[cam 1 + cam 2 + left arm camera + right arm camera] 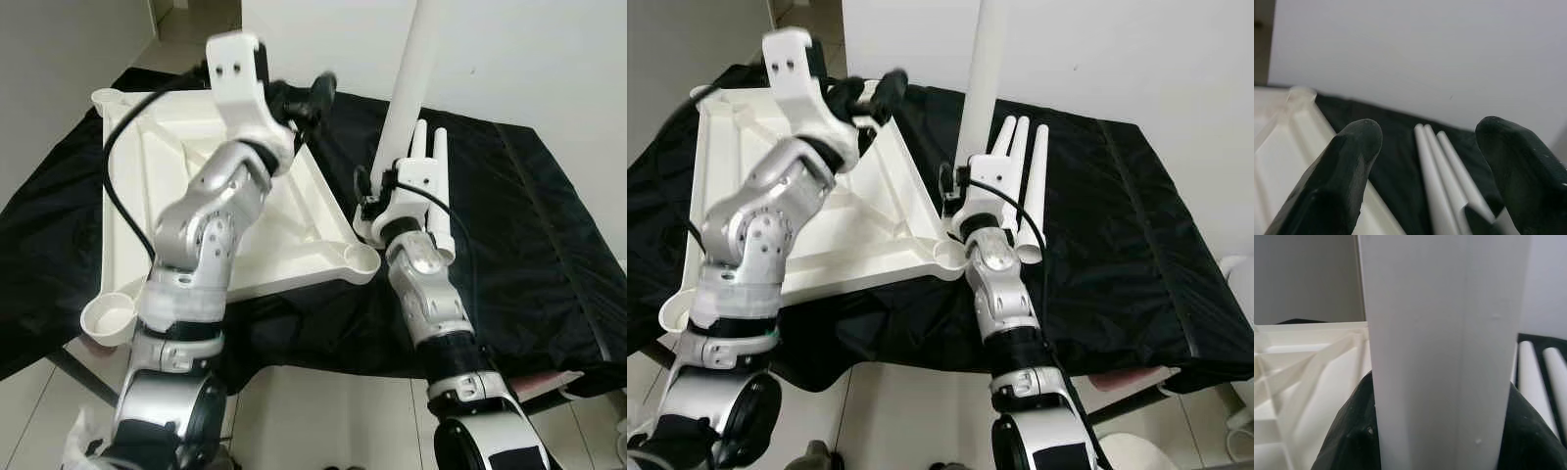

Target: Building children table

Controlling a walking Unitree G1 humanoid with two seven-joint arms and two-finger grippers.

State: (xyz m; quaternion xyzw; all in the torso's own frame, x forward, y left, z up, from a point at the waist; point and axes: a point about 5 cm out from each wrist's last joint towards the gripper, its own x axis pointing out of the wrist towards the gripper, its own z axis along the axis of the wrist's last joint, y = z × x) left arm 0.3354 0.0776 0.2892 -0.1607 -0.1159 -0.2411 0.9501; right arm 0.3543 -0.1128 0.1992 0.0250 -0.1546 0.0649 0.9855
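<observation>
Your right gripper (1440,431), clamped on the upright leg (982,88), should lower it plumb into the tabletop's corner socket (950,257), left gripper (1425,171) open above.

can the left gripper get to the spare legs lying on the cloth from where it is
Not straight across: the left gripper is open and empty, with the spare legs on the black cloth straight ahead but the right gripper and the upright leg it holds between.

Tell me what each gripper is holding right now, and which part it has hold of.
The right gripper is shut on a white table leg, held upright and gripped near its lower end. The left gripper is open and holds nothing, above the upturned tabletop.
</observation>
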